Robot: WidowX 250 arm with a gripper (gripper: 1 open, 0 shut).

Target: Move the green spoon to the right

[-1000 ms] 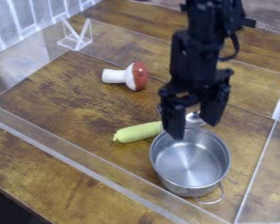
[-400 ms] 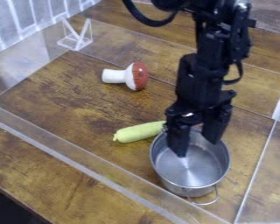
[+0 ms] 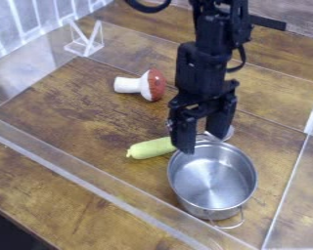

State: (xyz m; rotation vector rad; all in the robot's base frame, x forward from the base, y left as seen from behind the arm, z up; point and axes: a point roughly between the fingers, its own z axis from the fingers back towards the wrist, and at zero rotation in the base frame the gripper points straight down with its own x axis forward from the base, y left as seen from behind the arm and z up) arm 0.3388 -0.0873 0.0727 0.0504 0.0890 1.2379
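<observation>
Dark wooden tabletop behind clear acrylic walls, and here's the action. The gripper (image 3: 201, 129) hangs pointing straight down, jaws spread wide and holding nothing. A moment ago it was over the steel pot (image 3: 213, 182); now it has slid left and sits above the pot's near rim, closing in on the green spoon (image 3: 154, 147). The spoon lies flat just left of the pot, its bowl end hidden by the gripper, untouched. Looks like the approach to the pickup. The mushroom toy (image 3: 140, 85) rests well behind. No writing or labels readable anywhere.
</observation>
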